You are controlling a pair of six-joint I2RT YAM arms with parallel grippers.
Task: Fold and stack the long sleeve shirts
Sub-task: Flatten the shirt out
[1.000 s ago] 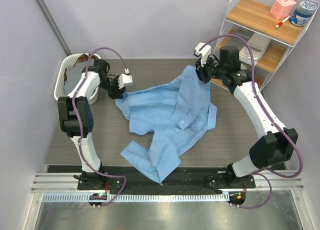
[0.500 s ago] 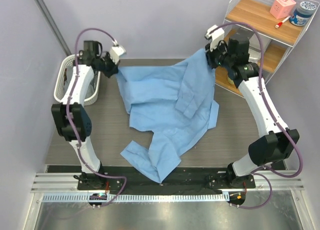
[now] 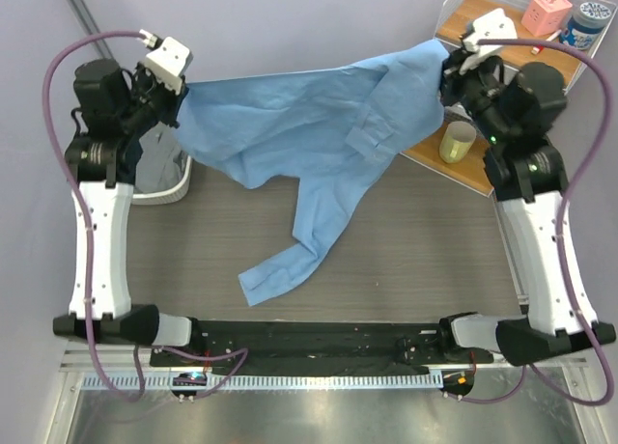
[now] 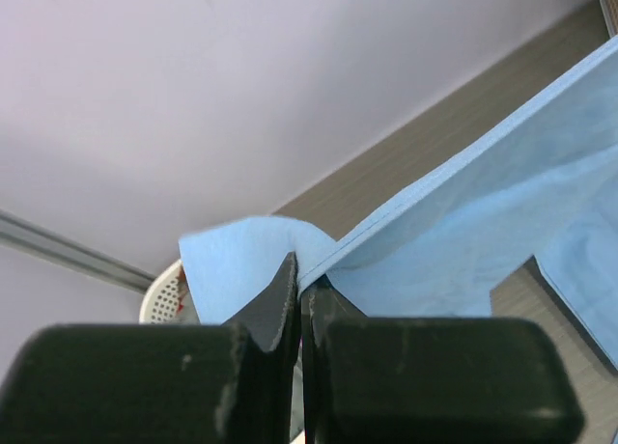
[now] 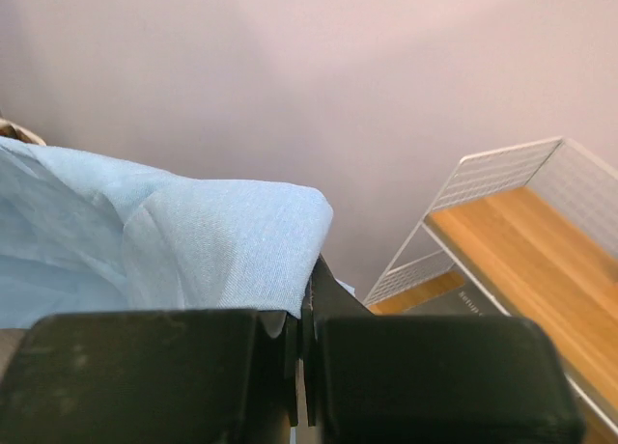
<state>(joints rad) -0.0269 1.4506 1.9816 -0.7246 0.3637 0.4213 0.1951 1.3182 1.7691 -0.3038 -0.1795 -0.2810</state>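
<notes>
Nearest the arm bases, in the lower middle of the top view, one long sleeve (image 3: 290, 251) of the light blue shirt (image 3: 319, 125) trailed down, and its cuff end lay on the bare wooden table (image 3: 425, 261). That trailing end suggested the garment was not yet clear of the surface.

Higher in the frame, the body of the shirt hung in the air as a broad sheet across the upper middle, stretched between both arms. It seemed to be held there so that the cloth would fall open and flat before being laid down for folding.

In the left wrist view, the left fingers (image 4: 273, 307) were pressed together on a hem edge, and a small tuft of cloth bulged above the pinch. In the right wrist view, the right fingers (image 5: 326, 290) were likewise clamped on a bunched corner of the same shirt. Gripping two edges well apart probably kept the fabric taut enough to shake out creases.

Farther back, at upper left, a white basket (image 3: 159, 188) stood partly hidden behind the raised cloth. At upper right was a wire shelf (image 3: 492, 24) with wooden boards, very close to the right arm, so that arm had little room on that side.
</notes>
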